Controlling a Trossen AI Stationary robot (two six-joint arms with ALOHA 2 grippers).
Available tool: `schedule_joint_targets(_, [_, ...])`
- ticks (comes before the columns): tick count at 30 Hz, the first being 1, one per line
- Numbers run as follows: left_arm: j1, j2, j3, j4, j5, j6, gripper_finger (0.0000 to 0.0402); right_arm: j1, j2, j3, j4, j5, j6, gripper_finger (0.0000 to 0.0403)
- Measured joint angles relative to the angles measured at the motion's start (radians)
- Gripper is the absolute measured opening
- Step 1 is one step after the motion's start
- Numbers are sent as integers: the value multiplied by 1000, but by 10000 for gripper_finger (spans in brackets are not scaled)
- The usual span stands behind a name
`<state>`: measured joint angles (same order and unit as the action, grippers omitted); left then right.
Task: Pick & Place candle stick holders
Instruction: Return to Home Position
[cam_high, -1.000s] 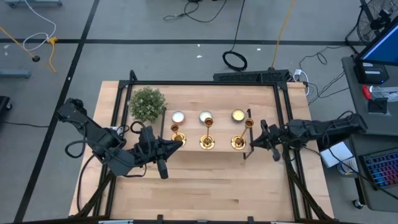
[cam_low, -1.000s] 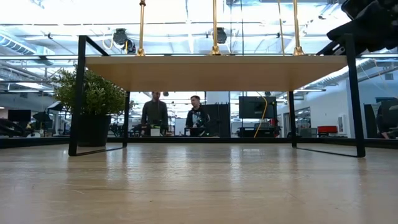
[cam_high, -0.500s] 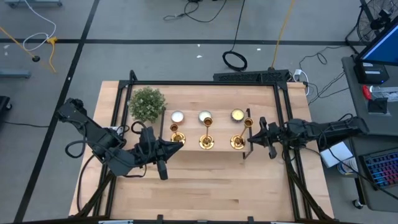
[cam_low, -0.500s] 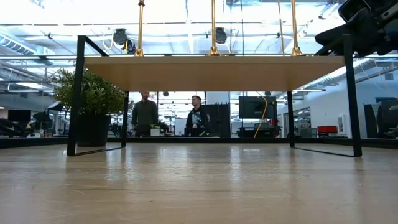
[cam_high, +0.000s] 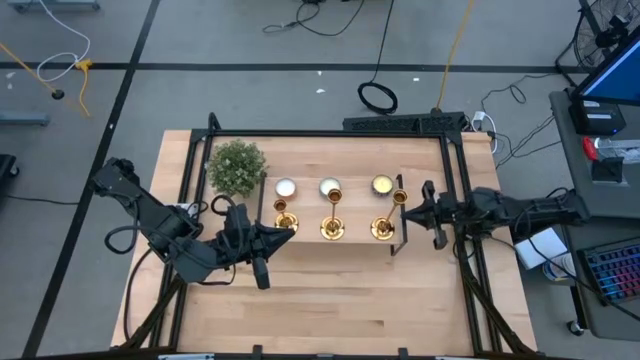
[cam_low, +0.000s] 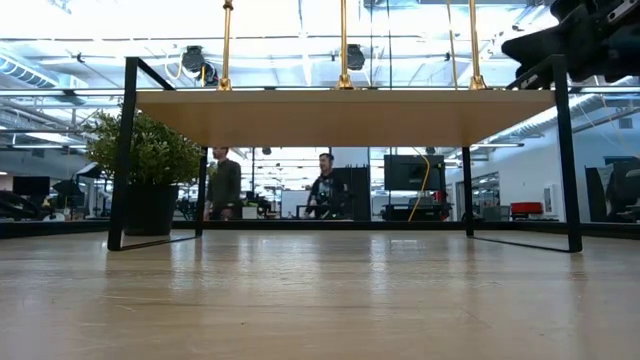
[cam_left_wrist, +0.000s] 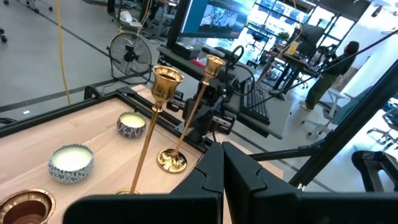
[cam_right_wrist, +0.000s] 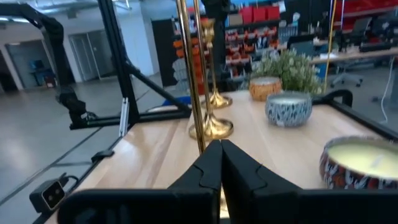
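Brass candle stick holders (cam_high: 332, 228) stand between left tool (cam_high: 290, 230), right tool (cam_high: 404, 214); both closed.

Left tool (cam_left_wrist: 222, 154) in foreground, fingers pressed together, nothing between them.

Ahead of tool, on pale wood surface (cam_left_wrist: 93, 127):
- nearer candle stick holder (cam_left_wrist: 165, 79): upright, gold cup high, thin stem running down behind tool body, base mostly hidden
- farther candle stick holder (cam_left_wrist: 172, 160): upright, round base in full view
- two pale candles in patterned tins, closer candle (cam_left_wrist: 71, 163) and farther candle (cam_left_wrist: 132, 124), apart from each other, off to side of holders
- coppery round cup of third candle stick holder nearest tool, partly out of frame

Right arm (cam_left_wrist: 219, 109), dark, just beyond farther holder. Fan (cam_left_wrist: 130, 53), monitor (cam_left_wrist: 217, 15) and person (cam_left_wrist: 329, 78) in room behind.
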<state>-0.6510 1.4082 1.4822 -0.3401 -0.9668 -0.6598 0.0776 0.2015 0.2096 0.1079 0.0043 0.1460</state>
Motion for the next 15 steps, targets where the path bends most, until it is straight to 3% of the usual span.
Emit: schedule_joint_targets(15, [0, 0, 0, -2, 8, 0, 0, 0, -109, 0, -16, -1, -35, 0])
